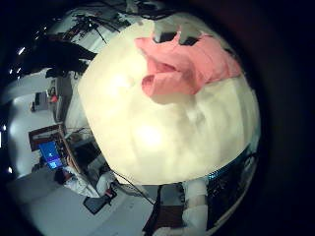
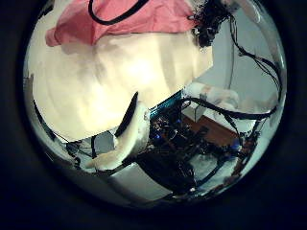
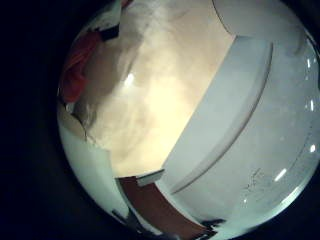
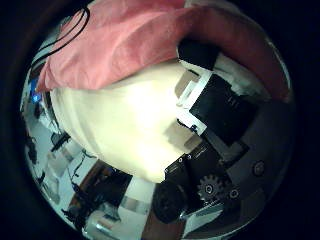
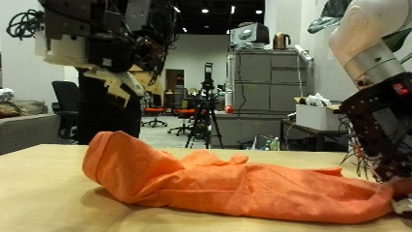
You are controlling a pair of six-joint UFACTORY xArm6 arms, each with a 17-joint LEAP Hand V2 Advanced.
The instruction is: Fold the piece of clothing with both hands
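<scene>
The piece of clothing (image 5: 232, 186), an orange garment, lies in a long, rumpled strip across the pale surface (image 5: 39, 198), bunched high at one end below the left hand and trailing out flat toward the right hand. A smooth folded edge shows along the front, so I judge the folding to be well under way: the cloth looks doubled over into a long, narrow strip rather than merely gathered. The left hand (image 5: 109, 43) hangs well above the raised end of the garment, apart from it; its fingers look loosely extended and hold nothing, and its palm views show the clothing (image 1: 182, 64) lying some way off on the surface with open surface between. The right hand (image 5: 387, 135) is down low at the far end of the garment, right at the cloth's edge. Its thumb-side palm view shows the clothing (image 4: 140, 45) filling much of the picture and lying against the hand's black and white parts, so the palm is very close to it. Whether those fingers are pinching the cloth, pressing on it or merely beside it I cannot tell, since the fingertips are not clearly shown.
</scene>
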